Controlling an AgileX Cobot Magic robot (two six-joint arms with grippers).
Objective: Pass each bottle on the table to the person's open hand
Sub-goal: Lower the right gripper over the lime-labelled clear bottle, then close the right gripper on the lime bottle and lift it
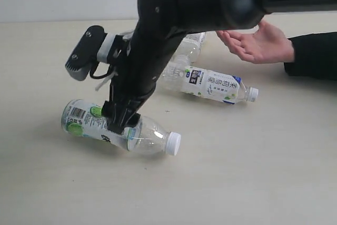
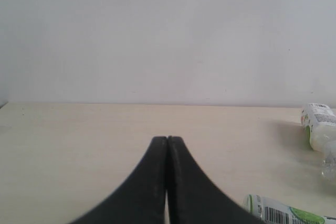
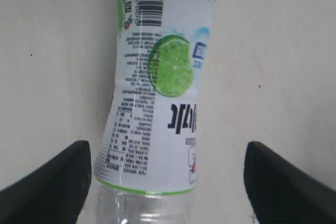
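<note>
Task looks early: R tool (image 3: 167, 150), jaws apart, straddles a lime-label bottle (image 3: 157, 77) lying on the desk (image 1: 253, 172) w/o gripping it; 2nd bottle (image 1: 210, 84) and 3rd bottle (image 1: 192, 46) lie nearer the person's open, empty hand (image 1: 258, 43); L tool (image 2: 167, 145) closed together.

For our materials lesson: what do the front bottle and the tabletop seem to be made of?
Front bottle: likely thin clear plastic, glossy; see-through with highlights, printed film label. Tabletop: matte cream surface, faint grain; laminate or wood, cannot tell.
</note>
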